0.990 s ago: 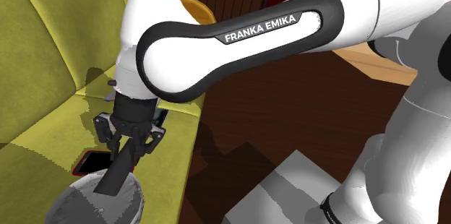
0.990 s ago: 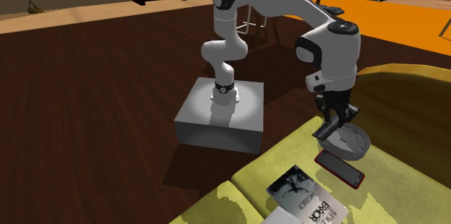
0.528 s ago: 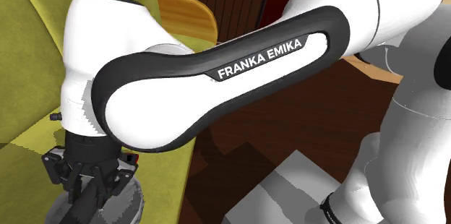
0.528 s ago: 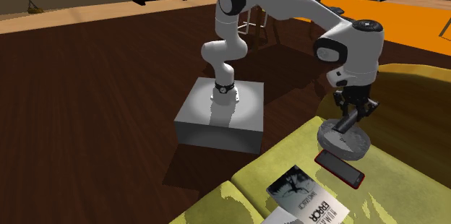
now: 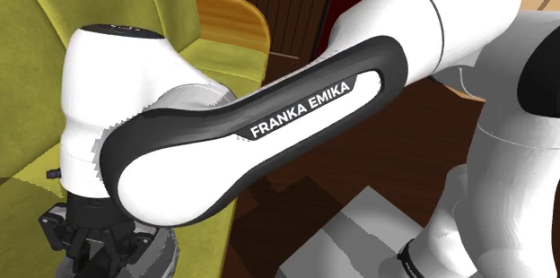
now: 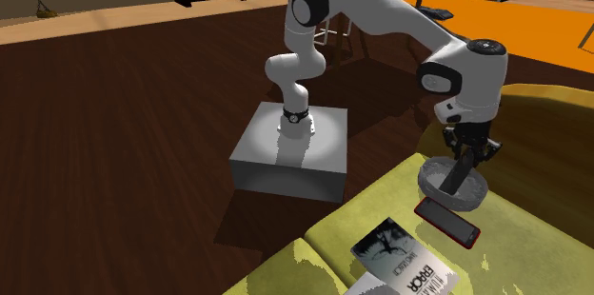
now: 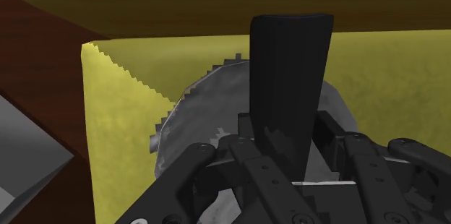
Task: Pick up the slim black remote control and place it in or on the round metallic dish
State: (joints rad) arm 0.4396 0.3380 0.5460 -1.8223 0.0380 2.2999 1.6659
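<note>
The slim black remote (image 7: 289, 78) stands nearly upright between my gripper's (image 7: 285, 139) fingers, which are shut on its near end. Beneath it lies the round grey dish (image 7: 191, 125) on the yellow-green sofa seat. In the second exterior view my gripper (image 6: 465, 158) hangs right over the dish (image 6: 468, 198), and the remote (image 6: 457, 175) slants down with its lower end inside the rim. In the shoulder view the arm hides most of the scene; the gripper (image 5: 94, 247) sits at the lower left, next to a sliver of the dish (image 5: 161, 251).
A dark phone with a red rim (image 6: 447, 222) lies on the seat just beside the dish, and a book (image 6: 400, 257) lies farther along. The dish sits close to the sofa's edge, above the dark wood floor. The grey stand (image 6: 290, 150) is alongside.
The arm has swung towards the second exterior view's right and come down, carrying the remote from beside the dish's rim to over its middle, its lower end now inside.
</note>
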